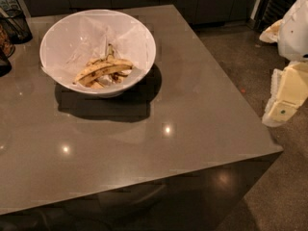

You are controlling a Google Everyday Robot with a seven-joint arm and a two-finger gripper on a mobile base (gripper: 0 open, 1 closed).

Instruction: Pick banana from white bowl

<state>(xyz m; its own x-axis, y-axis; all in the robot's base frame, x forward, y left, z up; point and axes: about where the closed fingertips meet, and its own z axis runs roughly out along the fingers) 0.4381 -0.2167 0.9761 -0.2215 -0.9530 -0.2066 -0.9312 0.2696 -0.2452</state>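
Banana (103,70): we see it lying slantwise near the bottom of the white bowl (67,37), streaked brown, with smaller pieces touching it.
Bowl: it stands on the far left part of the grey table (183,143), near a black wire basket (15,24).
Gripper (284,100): it hangs off the table's right edge, well apart from the bowl; it is open.
Step in hand, as we judge it: the reach toward the bowl.
Doing it well: we would come in from above, clear the near rim, close across the banana's middle and lift it straight up.
Writing: we read none.
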